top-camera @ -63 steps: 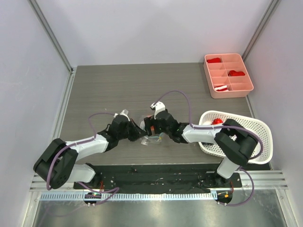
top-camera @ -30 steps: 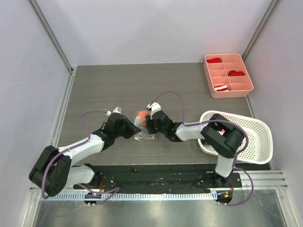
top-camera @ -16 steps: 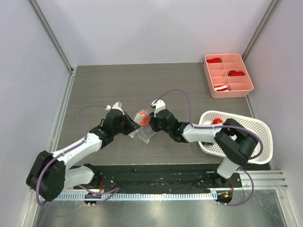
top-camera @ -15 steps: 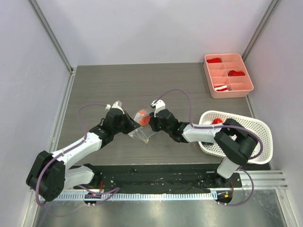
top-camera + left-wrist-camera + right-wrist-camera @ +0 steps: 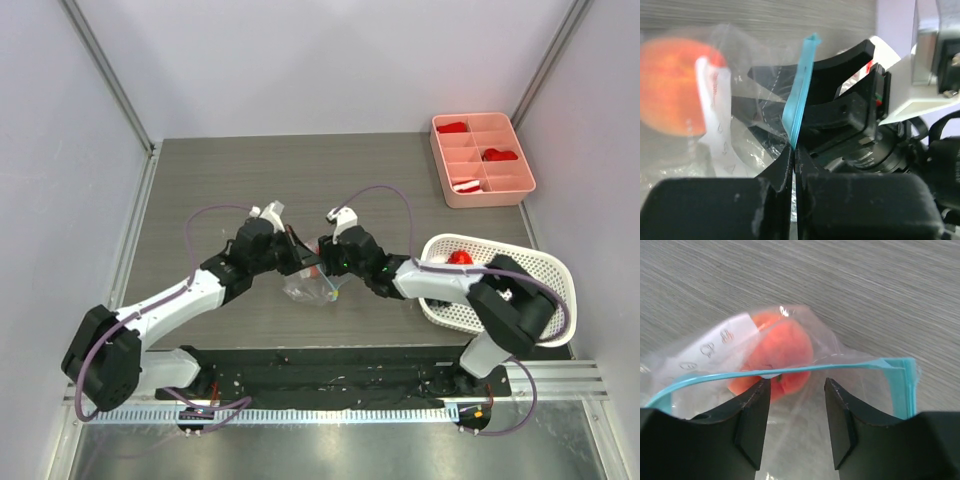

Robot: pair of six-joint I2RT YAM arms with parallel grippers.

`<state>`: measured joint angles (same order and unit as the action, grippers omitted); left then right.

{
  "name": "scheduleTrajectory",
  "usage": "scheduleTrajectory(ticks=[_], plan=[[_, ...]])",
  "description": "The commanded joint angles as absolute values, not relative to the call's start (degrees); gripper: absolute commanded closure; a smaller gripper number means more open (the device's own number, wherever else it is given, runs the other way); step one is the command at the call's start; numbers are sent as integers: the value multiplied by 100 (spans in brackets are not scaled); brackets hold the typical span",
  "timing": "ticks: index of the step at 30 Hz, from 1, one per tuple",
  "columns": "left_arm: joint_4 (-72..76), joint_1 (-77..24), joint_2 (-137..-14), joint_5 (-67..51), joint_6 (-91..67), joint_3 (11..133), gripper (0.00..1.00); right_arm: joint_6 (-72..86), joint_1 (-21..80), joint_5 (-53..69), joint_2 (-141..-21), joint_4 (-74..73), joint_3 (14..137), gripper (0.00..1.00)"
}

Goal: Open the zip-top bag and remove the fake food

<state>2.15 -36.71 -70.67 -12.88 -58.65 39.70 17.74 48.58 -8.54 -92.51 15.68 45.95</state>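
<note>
The zip-top bag (image 5: pixel 312 288) hangs between my two grippers over the middle of the table. My left gripper (image 5: pixel 297 260) is shut on its teal zip strip (image 5: pixel 800 95), which stands up out of the closed fingertips (image 5: pixel 785 160). My right gripper (image 5: pixel 323 264) faces it from the right, open. In the right wrist view its fingers (image 5: pixel 752 410) stand apart at the bag's mouth, with the teal strip (image 5: pixel 790 371) running across their tips. The round orange-peach fruit (image 5: pixel 775 357) sits inside the bag just beyond them, and shows in the left wrist view too (image 5: pixel 670 87). No other fake food is visible in the bag.
A white perforated basket (image 5: pixel 545 300) stands at the right with a red piece (image 5: pixel 458 258) in it. A pink divided tray (image 5: pixel 505 185) with red-and-white bits is at the back right. The right arm's forearm lies over the basket's left rim.
My left gripper has risen with the bag's strip. The orange fruit, earlier plain between the grippers from above, is now mostly hidden.
</note>
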Motion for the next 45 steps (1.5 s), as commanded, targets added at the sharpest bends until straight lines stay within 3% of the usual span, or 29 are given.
scheduleTrajectory(ticks=[1, 4, 10, 18, 29, 36, 45], plan=[[1194, -4314, -7224, -1889, -6440, 4421, 100, 1898, 4825, -747, -8044, 830, 4378, 46], [2081, -4351, -7435, -2056, -6924, 4098, 100, 1811, 4825, -659, -7517, 258, 4254, 38], [2837, -3992, -7768, -1793, -7347, 3158, 100, 1582, 4825, -536, -7558, -176, 4254, 25], [3577, -3735, -8007, -2012, -7620, 2575, 100, 1459, 4825, -536, -8244, -27, 4517, 24], [1040, -3727, -7023, -1108, -5960, 3251, 100, 1591, 4825, -756, -8499, 1536, 4088, 16], [1397, -3770, -7224, -1863, -6161, 3577, 100, 1520, 4825, -519, -8798, 3530, 3437, 11], [545, -4157, -7417, -1933, -5801, 4832, 100, 1574, 4825, -896, -7569, 2499, 3191, 11]])
